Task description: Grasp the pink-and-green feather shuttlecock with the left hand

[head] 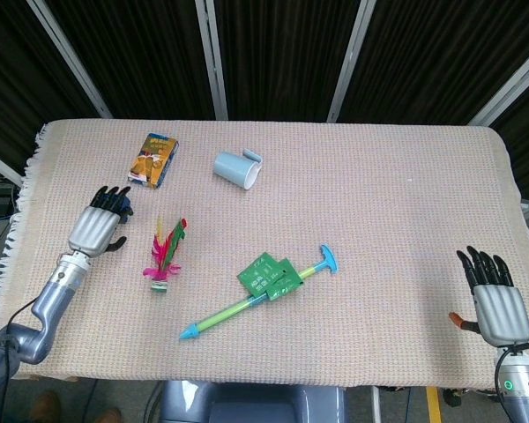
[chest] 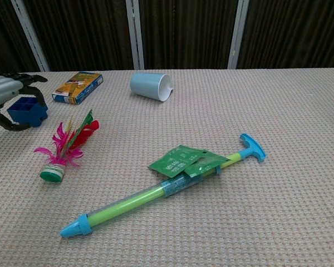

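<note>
The feather shuttlecock (head: pixel 166 253) lies on the table's left half, pink, red and green feathers pointing away from me, green base (chest: pixel 52 173) nearest me. My left hand (head: pixel 100 227) hovers just left of it, fingers apart and holding nothing; the chest view catches it at the left edge (chest: pixel 8 97), over the blue block. My right hand (head: pixel 495 298) stays open at the table's near right corner, far from the shuttlecock, and shows only in the head view.
A blue compartment block (chest: pixel 26 110) sits under the left hand's fingers. Behind lie a small printed box (head: pixel 153 159) and a tipped pale blue cup (head: pixel 236 167). A green and blue pump tube (head: pixel 257 295) with green packets (chest: pixel 183 159) on it lies mid-table.
</note>
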You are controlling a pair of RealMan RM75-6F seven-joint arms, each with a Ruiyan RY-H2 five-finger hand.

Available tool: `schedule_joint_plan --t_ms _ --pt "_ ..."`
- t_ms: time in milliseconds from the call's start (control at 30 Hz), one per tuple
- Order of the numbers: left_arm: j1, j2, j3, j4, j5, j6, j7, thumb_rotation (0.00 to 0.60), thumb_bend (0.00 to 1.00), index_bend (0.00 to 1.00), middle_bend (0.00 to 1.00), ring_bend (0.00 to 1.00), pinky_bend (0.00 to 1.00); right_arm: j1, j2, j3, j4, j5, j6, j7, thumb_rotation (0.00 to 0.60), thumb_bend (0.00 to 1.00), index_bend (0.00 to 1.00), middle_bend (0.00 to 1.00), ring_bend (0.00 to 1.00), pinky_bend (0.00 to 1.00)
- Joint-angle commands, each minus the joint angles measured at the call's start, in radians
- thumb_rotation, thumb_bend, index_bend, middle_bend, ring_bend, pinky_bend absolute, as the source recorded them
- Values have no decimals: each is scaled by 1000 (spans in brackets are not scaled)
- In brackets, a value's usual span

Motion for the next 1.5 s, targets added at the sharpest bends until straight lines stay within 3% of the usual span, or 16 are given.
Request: schedule_joint_plan --t_ms 33,667,800,933,1067,1333,1500 --pt "-50 -60 17 71 18 -37 -50 600 276 327 0 0 0 4 -1 2 4 6 -8 2 600 15 0 0 0 0" --pt "-175 -256 76 353 45 -119 -248 600 279 366 0 0 0 22 -13 17 22 44 -35 -7 600 16 0 0 0 0" --pt "-183 -269 87 380 52 -104 -281 600 336 502 0 0 0 26 -18 17 26 45 -37 -13 600 16 0 0 0 0" --pt "-182 -272 95 395 55 -77 -297 600 479 659 0 0 0 29 -21 17 25 46 -39 -19 600 15 0 0 0 0" --pt "-170 -263 96 390 58 -16 -325 600 549 748 5 0 0 30 -25 15 27 46 -40 -25 600 16 0 0 0 0" --pt "-124 -204 102 313 84 212 -403 600 557 799 54 0 0 30 -29 8 19 34 -31 -38 600 16 0 0 0 0" --pt "-75 -115 132 149 132 381 -467 600 557 813 77 0 0 23 -29 5 11 22 -10 -43 600 16 0 0 0 0"
